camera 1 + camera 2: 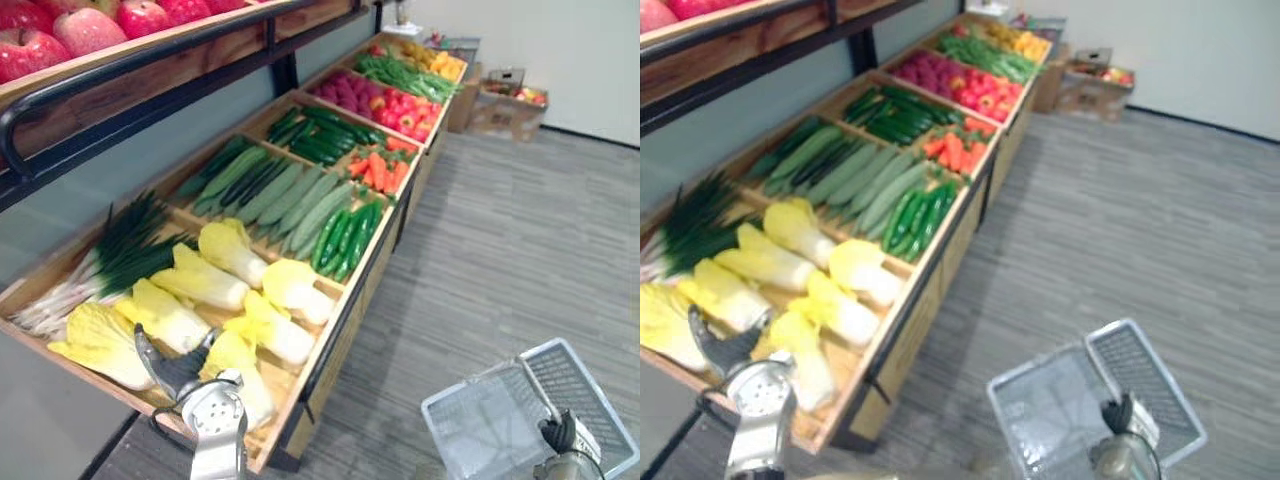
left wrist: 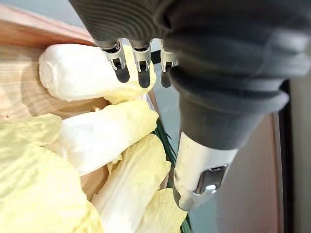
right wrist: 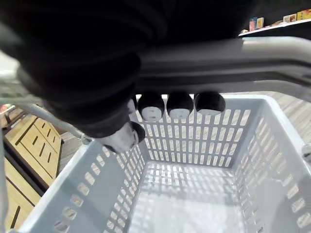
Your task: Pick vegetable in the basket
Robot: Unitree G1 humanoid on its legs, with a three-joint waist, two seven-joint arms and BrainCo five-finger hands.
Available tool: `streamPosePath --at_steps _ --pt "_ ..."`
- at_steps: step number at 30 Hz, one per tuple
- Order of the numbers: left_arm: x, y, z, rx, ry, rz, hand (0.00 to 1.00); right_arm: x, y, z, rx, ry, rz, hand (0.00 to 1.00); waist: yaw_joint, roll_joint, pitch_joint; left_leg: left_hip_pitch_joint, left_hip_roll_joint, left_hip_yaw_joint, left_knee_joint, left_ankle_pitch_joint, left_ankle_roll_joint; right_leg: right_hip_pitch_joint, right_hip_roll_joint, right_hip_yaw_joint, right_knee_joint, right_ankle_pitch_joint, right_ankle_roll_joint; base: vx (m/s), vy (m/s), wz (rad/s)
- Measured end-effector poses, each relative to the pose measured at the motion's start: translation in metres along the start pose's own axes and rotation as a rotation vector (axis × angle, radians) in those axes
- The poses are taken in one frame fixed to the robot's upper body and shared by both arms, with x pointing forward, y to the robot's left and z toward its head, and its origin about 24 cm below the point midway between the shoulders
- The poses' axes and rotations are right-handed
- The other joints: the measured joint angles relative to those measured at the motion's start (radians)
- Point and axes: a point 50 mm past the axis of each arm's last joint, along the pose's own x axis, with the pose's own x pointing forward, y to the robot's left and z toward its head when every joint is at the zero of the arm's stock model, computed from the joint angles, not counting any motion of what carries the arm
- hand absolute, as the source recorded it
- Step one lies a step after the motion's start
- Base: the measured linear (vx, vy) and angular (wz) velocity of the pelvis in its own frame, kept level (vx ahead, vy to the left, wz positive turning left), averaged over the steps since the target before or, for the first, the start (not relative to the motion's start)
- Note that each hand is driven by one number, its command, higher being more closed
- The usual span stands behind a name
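Cabbage heads [image 1: 228, 252] lie in the wooden bin [image 1: 285, 385], your left hand [image 1: 178, 368] hovering just over the nearest ones.
Its fingers [image 2: 120, 60] are straight and hold nothing; your right hand [image 1: 558, 432] is curled round the handle [image 3: 218, 58] of the grey basket [image 1: 470, 430].

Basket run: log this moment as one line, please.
left hand: open above napa cabbages | right hand: curled round handle | basket: empty | step: no vegetable picked yet
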Motion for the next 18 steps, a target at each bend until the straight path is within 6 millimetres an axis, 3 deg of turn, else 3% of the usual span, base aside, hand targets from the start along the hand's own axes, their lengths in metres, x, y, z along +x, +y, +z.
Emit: streamPosePath --at_steps 2,4,5,7,8,12,18 --pt "0.001 -0.001 0.002 -0.004 -0.004 0.006 0.0 0.002 0.0 0.006 0.007 -0.015 -0.003 1.0 0.003 -0.002 0.001 -0.005 0.009 -0.003 -0.006 0.0 0.0 -0.001 -0.007 -0.039 -0.017 0.001 0.002 0.04 -0.018 -0.09" --pt "0.001 -0.005 0.006 -0.024 -0.008 0.025 0.0 0.005 -0.001 0.011 0.014 -0.026 -0.009 1.0 0.002 0.009 0.008 -0.023 0.021 -0.025 -0.005 -0.006 -0.013 -0.015 -0.027 -0.051 -0.07 -0.06 -0.013 -0.01 -0.04 0.08" --pt "0.002 -0.006 0.008 -0.032 -0.015 0.03 0.0 0.004 0.0 0.01 0.013 -0.023 -0.008 1.0 0.002 0.008 0.007 -0.033 0.024 -0.032 0.002 -0.011 -0.023 -0.015 -0.036 -0.043 -0.112 -0.058 -0.01 -0.02 -0.089 0.2" --pt "0.003 -0.006 0.014 -0.051 -0.035 0.042 0.0 0.002 0.001 0.007 0.015 -0.012 -0.008 1.0 0.001 -0.005 0.001 -0.066 0.029 -0.065 0.038 -0.028 -0.052 -0.001 -0.054 0.043 -0.275 -0.026 0.026 0.02 -0.244 0.35" --pt "0.003 -0.006 0.018 -0.062 -0.048 0.043 0.0 0.0 0.002 0.003 0.018 0.003 -0.009 1.0 -0.004 -0.028 -0.001 -0.075 0.023 -0.086 0.052 -0.038 -0.068 0.017 -0.062 0.082 -0.323 0.019 0.06 0.03 -0.316 0.63" --pt "-0.011 -0.017 0.019 -0.122 -0.011 0.041 0.0 0.003 -0.008 -0.013 -0.002 0.086 -0.046 1.0 0.003 0.048 -0.01 -0.07 0.105 -0.157 -0.007 0.018 -0.119 0.054 0.013 -0.003 -0.32 -0.024 0.036 0.04 -0.288 0.55" --pt "-0.014 0.0 0.015 -0.107 -0.015 0.072 0.0 0.0 -0.005 -0.012 0.008 0.071 -0.045 1.0 0.007 0.063 -0.021 -0.09 0.18 -0.228 -0.03 0.064 -0.151 0.132 0.082 -0.135 -0.387 -0.017 -0.021 0.0 -0.154 0.53"
